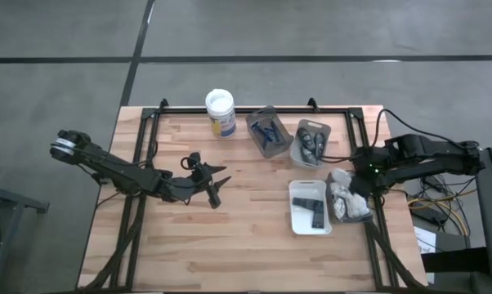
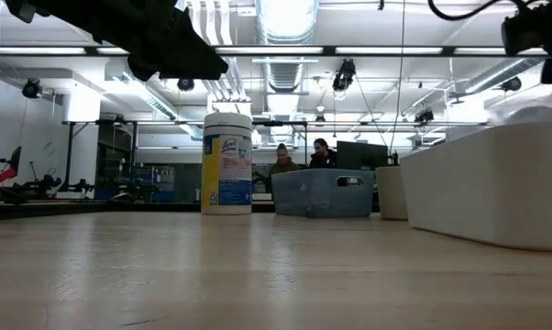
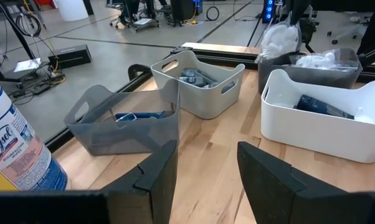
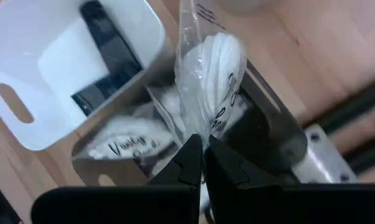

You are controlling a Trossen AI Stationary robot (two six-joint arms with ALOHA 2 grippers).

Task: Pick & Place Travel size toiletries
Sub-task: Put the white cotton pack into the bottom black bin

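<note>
My right gripper [image 4: 203,163] is shut on a white packet in clear wrap [image 4: 212,68] above the dark grey tray [image 1: 362,219] of white packets at the table's right edge. Beside that tray a white tray [image 1: 298,219] holds black tubes [image 1: 311,206]. Farther back, a grey tray [image 1: 254,124] holds blue razors [image 3: 141,116], and a lighter tray [image 1: 324,131] holds dark bottles [image 1: 310,144]. My left gripper [image 3: 203,180] hovers open and empty over the table's middle [image 1: 213,186], pointing toward the trays. My right gripper pinches the packet's clear wrapper at one edge [image 4: 197,134] between its two fingertips. The fingers come from above, pointing steeply down. The packet hangs below them over the dark grey tray; whether its lower end touches the packets there, I cannot tell.
A tall white-lidded tub [image 1: 220,110] with a blue and yellow label stands at the back, left of the trays. Bare wood lies along the near half of the table [image 1: 230,245]. Black frame rails [image 1: 140,163] run along the table's sides. People sit in the room beyond [image 2: 299,160].
</note>
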